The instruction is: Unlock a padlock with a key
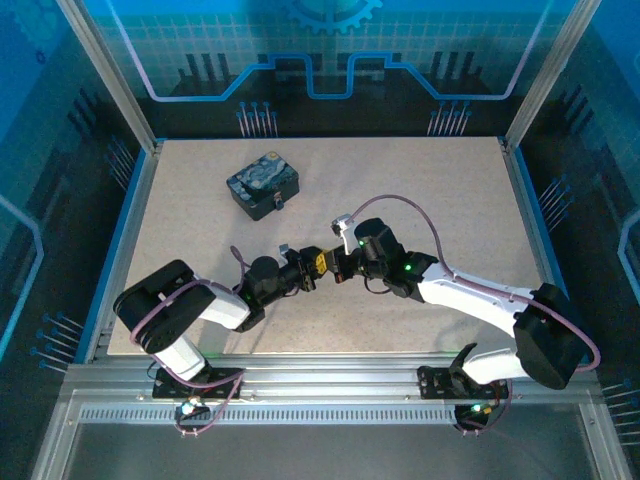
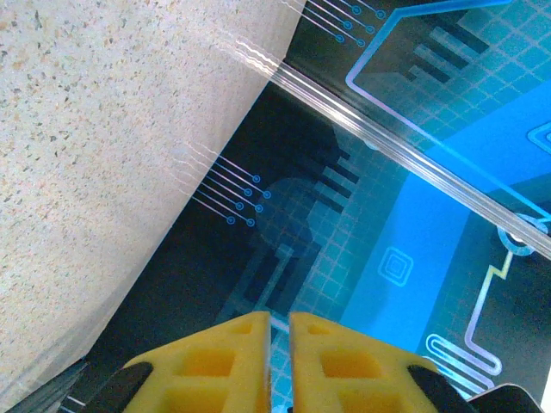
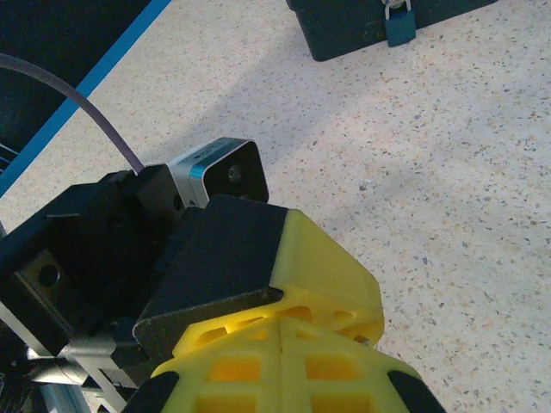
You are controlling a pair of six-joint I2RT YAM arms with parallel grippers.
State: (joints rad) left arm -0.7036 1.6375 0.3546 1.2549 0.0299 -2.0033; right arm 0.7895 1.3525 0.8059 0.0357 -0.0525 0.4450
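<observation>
The padlock (image 3: 399, 23) is tiny and silvery-blue and hangs on the front of the dark swirl-painted tin (image 1: 262, 183); from above, the padlock (image 1: 277, 204) sits at the tin's near side. Both grippers meet tip to tip mid-table, well short of the tin. My left gripper (image 2: 280, 320) holds its yellow fingers (image 3: 331, 262) a thin slit apart. A small dark metal speck, the key (image 3: 362, 340), peeks out at their tip. My right gripper (image 3: 282, 331) is shut, its pads flush together, pressing against the left fingers.
The tin stands at the back left of the speckled table (image 1: 420, 200). A metal frame and blue patterned walls (image 2: 413, 172) enclose the table. A purple cable (image 1: 410, 205) loops over the right arm.
</observation>
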